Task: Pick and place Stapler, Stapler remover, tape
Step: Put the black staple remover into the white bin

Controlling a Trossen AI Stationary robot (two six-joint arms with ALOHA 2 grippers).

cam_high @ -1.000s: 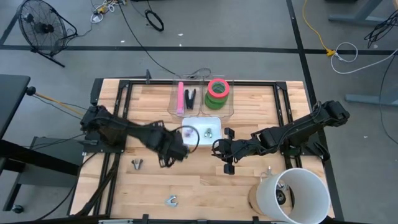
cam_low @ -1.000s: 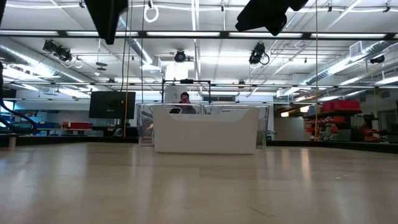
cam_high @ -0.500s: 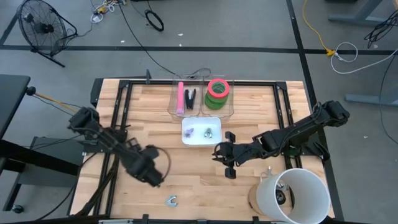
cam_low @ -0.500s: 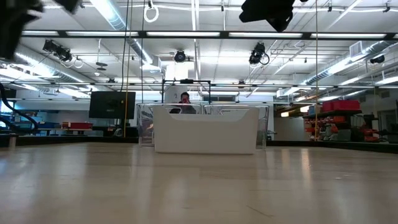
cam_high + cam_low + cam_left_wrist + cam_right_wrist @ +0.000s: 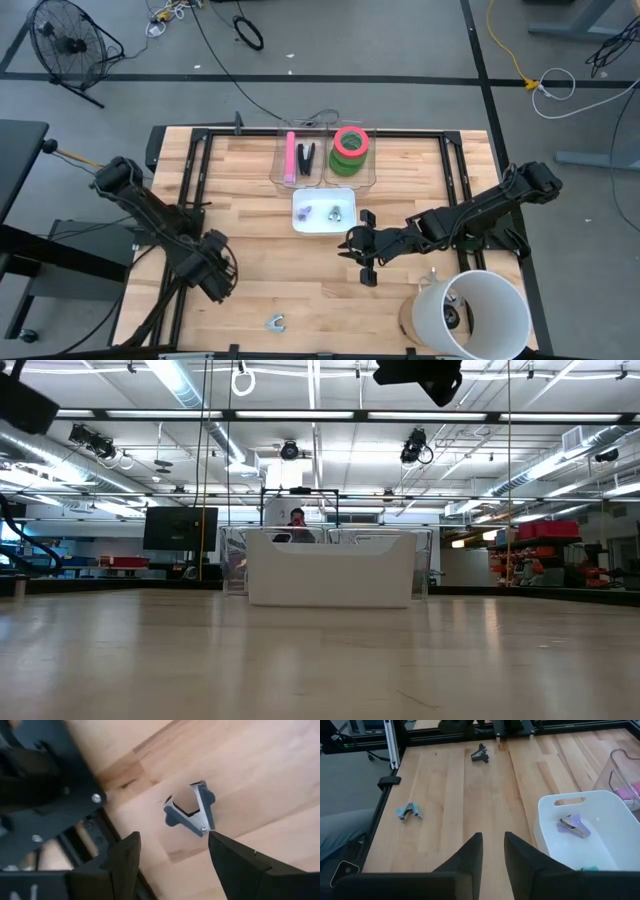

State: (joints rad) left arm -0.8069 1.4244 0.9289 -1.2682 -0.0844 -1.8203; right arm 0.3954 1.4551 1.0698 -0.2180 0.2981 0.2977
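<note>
Over the table's near-left part, my left gripper [image 5: 213, 275] hangs with fingers spread and empty, right above a grey staple remover [image 5: 191, 808] lying on the wood. It looks light, stiff and springy; I would pinch across its side wings. My right gripper [image 5: 358, 250] waits near the white bin [image 5: 300, 224], its fingers nearly together, holding nothing. I can read no writing.

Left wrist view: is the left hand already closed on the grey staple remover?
No. The left hand is open, its fingers spread, and the staple remover lies free on the wood beyond them.
</note>
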